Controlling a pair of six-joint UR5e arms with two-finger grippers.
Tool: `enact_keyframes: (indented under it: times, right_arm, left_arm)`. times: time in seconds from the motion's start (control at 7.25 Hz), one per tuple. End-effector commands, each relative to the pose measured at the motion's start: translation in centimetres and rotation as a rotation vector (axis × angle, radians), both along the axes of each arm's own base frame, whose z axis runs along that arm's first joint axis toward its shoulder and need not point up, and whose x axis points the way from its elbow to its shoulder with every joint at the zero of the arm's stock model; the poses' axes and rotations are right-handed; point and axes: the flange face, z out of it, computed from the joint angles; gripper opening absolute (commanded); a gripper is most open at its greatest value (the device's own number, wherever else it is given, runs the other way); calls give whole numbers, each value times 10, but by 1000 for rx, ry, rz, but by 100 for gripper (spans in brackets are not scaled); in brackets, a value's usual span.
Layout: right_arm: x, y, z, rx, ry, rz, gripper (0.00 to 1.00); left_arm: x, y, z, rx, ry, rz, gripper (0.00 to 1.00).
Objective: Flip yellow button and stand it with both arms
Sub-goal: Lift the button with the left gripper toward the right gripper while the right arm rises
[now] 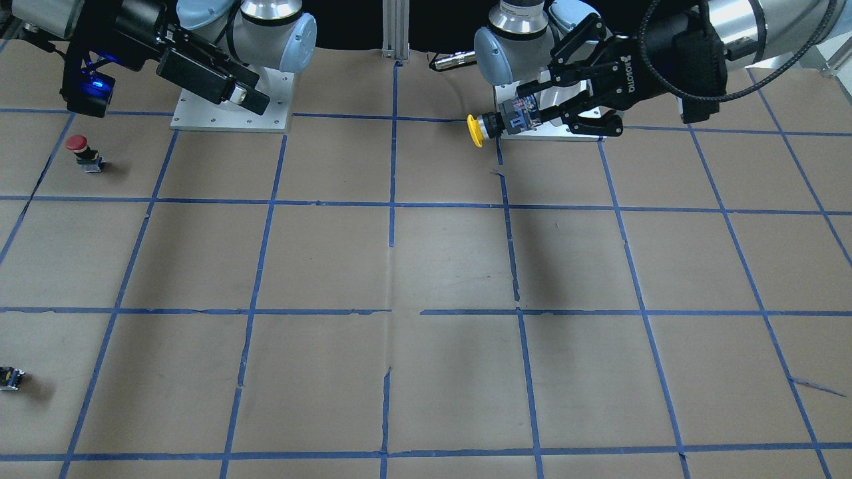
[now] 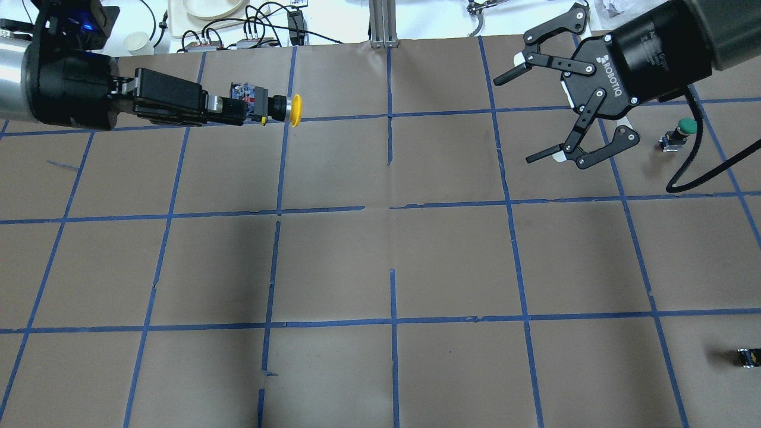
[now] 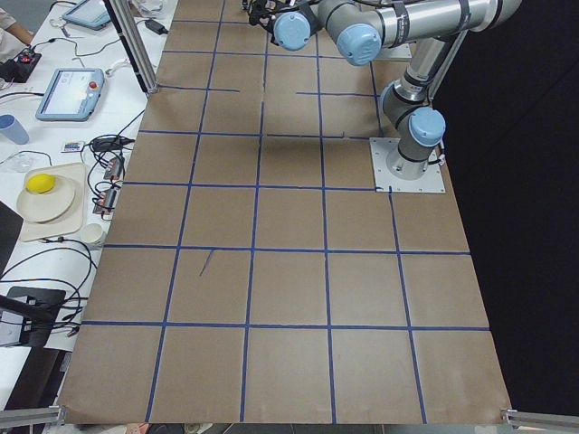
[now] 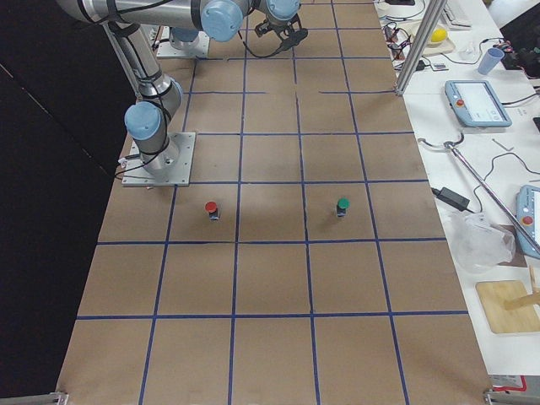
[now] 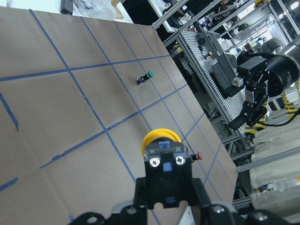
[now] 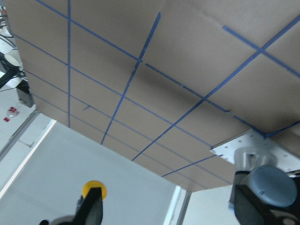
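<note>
Clamping the yellow button (image 2: pixel 270 107) by the end of its body opposite the cap, the left gripper (image 2: pixel 241 109) holds it in the air above the table (image 2: pixel 380 261), on the robot's left of the centre line. The button lies horizontally, its round yellow cap pointing away from the gripper and toward the other arm, and no part of it touches the brown paper. The left wrist view looks along the button from behind: the black end with its two screws sits squeezed between the two fingers, and the yellow rim shows just beyond it. The right gripper (image 2: pixel 520 117) hangs above the robot's right half of the table with its jaws spread wide and nothing between them, its fingertips turned toward the button but well apart from it. A green button (image 2: pixel 681 132) stands upright on the paper; in the overhead view it shows just beyond the right gripper. A red button (image 1: pixel 81 152) stands upright too, apart from the green one, nearer the robot's base. Blue tape lines (image 2: pixel 391 297) divide the paper into squares.
</note>
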Motion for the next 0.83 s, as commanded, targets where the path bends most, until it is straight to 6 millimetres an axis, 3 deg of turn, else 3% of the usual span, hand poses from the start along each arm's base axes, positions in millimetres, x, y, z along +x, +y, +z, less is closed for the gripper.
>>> enact_keyframes:
  times: [0.0,0.14,0.41,0.69]
  right_arm:
    - [12,-2,13,98,-162,-125,100]
    - [13,-3,9,137,-179,-146,100]
    - [32,1,10,229,-198,-163,100]
    - [44,2,10,238,-228,-148,100]
  left_arm:
    - [-50,9,14,158,110,31,9]
    - [-67,13,8,194,128,6,9]
    - [-77,10,7,329,221,66,9]
    - [-87,8,12,334,306,87,9]
